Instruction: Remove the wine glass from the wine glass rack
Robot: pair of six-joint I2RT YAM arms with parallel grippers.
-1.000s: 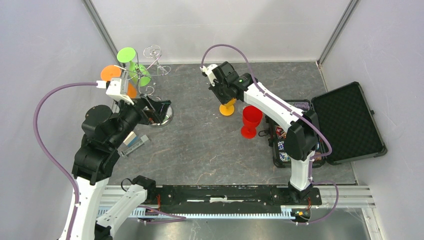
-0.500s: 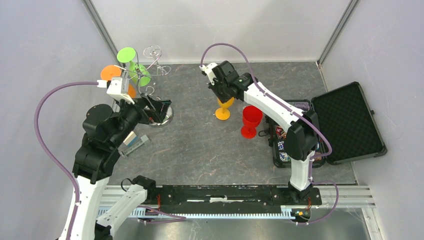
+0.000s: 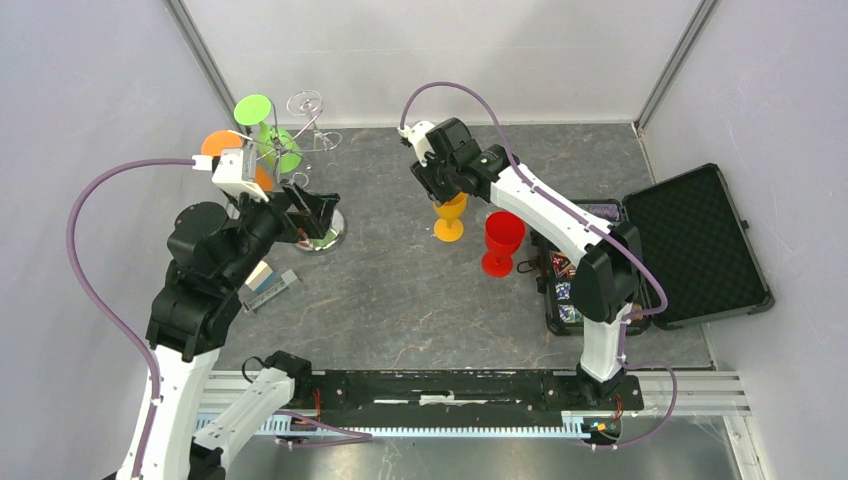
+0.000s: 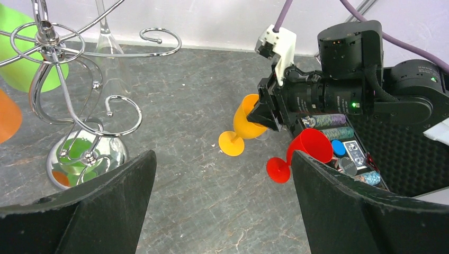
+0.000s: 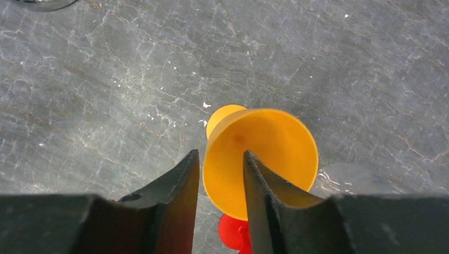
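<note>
Right gripper: I am holding my right gripper (image 5: 219, 159) part-way apart, straddling the rim of the yellow wine glass (image 5: 265, 153). One finger is outside the bowl and the other is over its mouth. The gap looks wider than the thin wall, so I judge I am no longer pinching it.

Left gripper: I am keeping my left gripper (image 4: 222, 156) spread wide and carrying nothing.

Task glass: the yellow wine glass is standing upright on the table (image 3: 400, 290) directly under my right fingers, off the rack.

Rack: the wine glass rack (image 4: 90, 159) is sitting just ahead and to the left of my left gripper, well away from my right one. It is carrying a green wine glass (image 3: 255, 110), an orange wine glass (image 3: 220, 147) and a clear wine glass (image 3: 303, 102).

Neighbour: a red wine glass (image 3: 502, 240) is standing just beside the yellow one, on the side toward my right arm's base.

Stage, as I judge it: I am finishing the set-down and have not yet backed away.

Risk, snag: if I pull out at a slant, the finger over the mouth could hook the rim and tip the glass.

Risk, knock-on: a tipping yellow glass would probably strike the red one.

Risk, rack side: a careless swing of my left gripper could bump the base or a hook and shake a hanging glass loose.
</note>
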